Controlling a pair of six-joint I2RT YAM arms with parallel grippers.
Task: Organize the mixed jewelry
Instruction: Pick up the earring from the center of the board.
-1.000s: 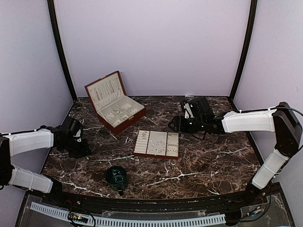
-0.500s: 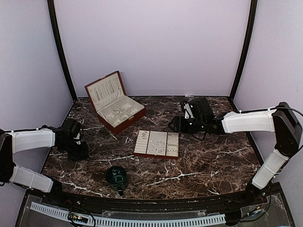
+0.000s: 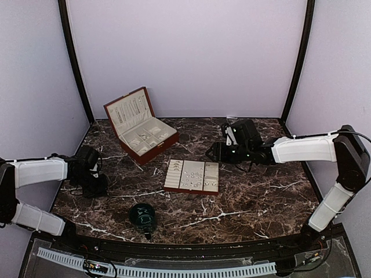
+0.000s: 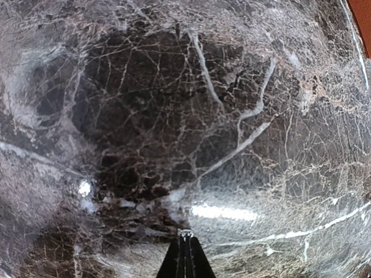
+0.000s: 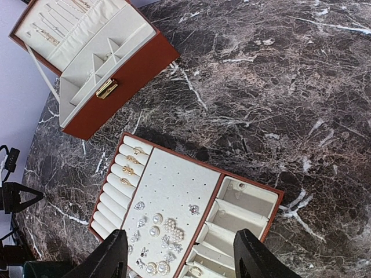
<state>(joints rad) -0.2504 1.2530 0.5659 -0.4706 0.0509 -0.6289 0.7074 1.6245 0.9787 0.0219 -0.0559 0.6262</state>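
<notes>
The mixed jewelry (image 5: pixel 155 230) lies as a cluster of small silvery and pearl-like pieces on the flat, dotted cream pad of a shallow reddish-brown wooden tray (image 3: pixel 191 189) near the middle of the dark brown, white-veined marble table (image 3: pixel 261 200). A few gold-toned rings (image 5: pixel 128 169) sit in the tray's padded roll slots along one side. The small compartments on the opposite side look mostly bare, though a tiny piece may rest in the lowest one.

The right gripper (image 5: pixel 181 236) has its jaws spread wide and holds nothing. In the right wrist view the jewelry cluster appears between the two dark fingers (image 5: pixel 115 255), with the tray below them and not touched. From the top view this gripper (image 3: pixel 217 152) hangs just beyond the tray's far right corner.

The left gripper (image 4: pixel 185 255) has its jaws pressed together, with nothing visible between them, pointing at bare marble. In the top view it (image 3: pixel 95 185) sits at the table's left side, well apart from the tray and the jewelry.

An open reddish-brown wooden jewelry box (image 3: pixel 152 152) with cream lining stands at the far left, thin chains (image 5: pixel 51 36) hanging in its lid. A dark green cup (image 3: pixel 142 214) stands near the front edge.
</notes>
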